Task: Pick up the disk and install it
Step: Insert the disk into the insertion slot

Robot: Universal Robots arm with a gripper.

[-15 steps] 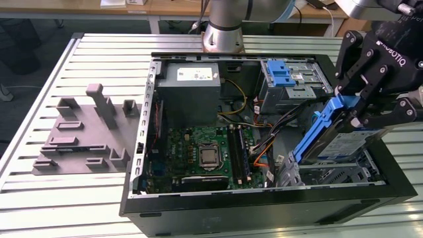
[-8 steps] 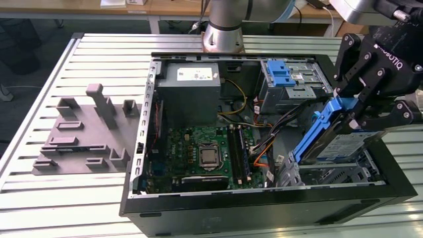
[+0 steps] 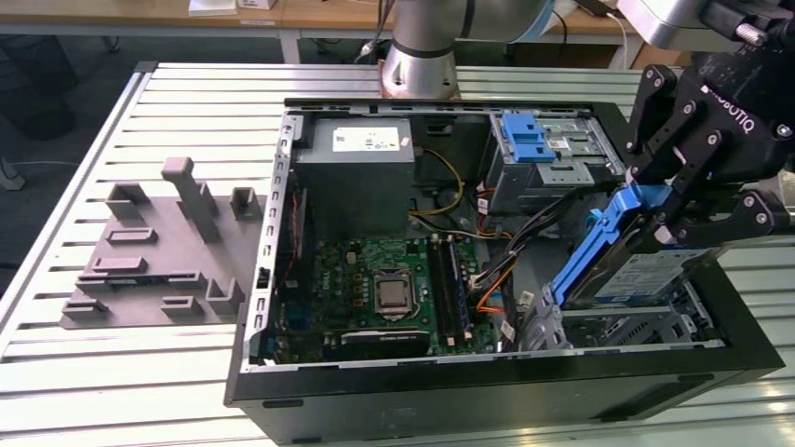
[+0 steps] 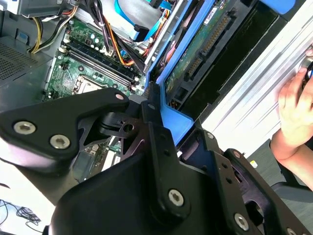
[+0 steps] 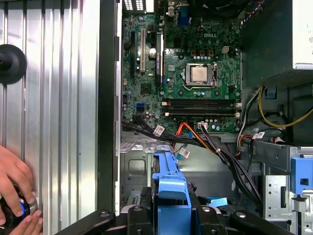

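Note:
The disk [image 3: 636, 272], a silver drive with a blue-and-white label and a blue frame, hangs steeply tilted at the exterior view's right. Its lower end dips into the metal drive bay [image 3: 621, 328] at the front right corner of the open computer case [image 3: 497, 377]. My black gripper [image 3: 656, 207] is shut on the upper end of its blue frame. In the second wrist view the gripper [image 4: 164, 117] clamps the blue frame [image 4: 177, 123], and the disk's green underside [image 4: 195, 54] faces the camera. In the first wrist view the blue frame [image 5: 171, 188] sits between the fingers [image 5: 141, 216].
Inside the case lie a motherboard [image 3: 385, 289], a grey power supply [image 3: 354, 163], bundled cables [image 3: 497, 265] and a blue latch [image 3: 528, 140] on an upper cage. A grey moulded fixture [image 3: 162, 251] rests on the slatted table. A person's hand [image 5: 14, 188] holds something beside the case.

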